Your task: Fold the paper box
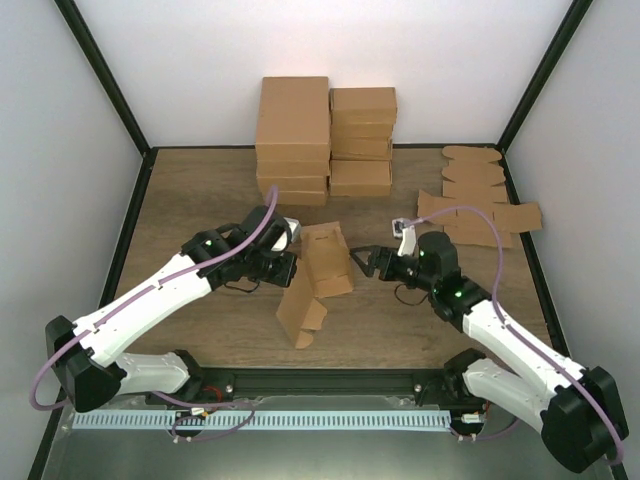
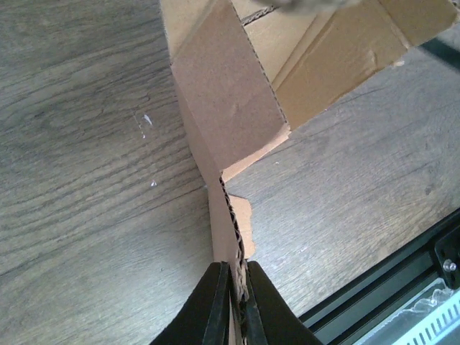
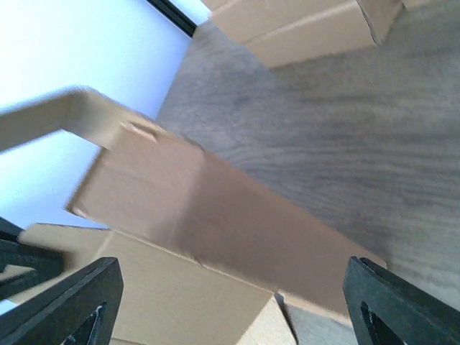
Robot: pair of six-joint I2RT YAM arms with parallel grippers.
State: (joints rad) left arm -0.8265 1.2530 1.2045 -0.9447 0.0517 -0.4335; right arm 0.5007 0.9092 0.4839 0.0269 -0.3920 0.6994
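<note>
A plain brown cardboard sheet with flaps and round tabs, the paper box, is seen near the middle of the brown wooden counter, between the two white and black arms. It is partly folded: some panels are bent up, and one long flap is stretched down toward the near edge, with a round tab at its end. The left fingers are pressed together on the thin wavy edge of a flap, so the paper box is gripped by them on its left side. In the left wrist view this flap is seen standing on edge above the counter, and the wider panels are spread out past it. The right fingers are set wide apart. They are placed just beside the right side of the paper box, and in the right wrist view a brown panel is seen in front of the gap between them. Whether the paper box is touched by them cannot be told. A stack of ready-made brown cardboard cartons is set at the back of the counter, against the white wall. Flat brown cardboard blanks are laid at the back right, well apart from the paper box. A black rail is fixed along the near edge, where the arm bases are bolted.
</note>
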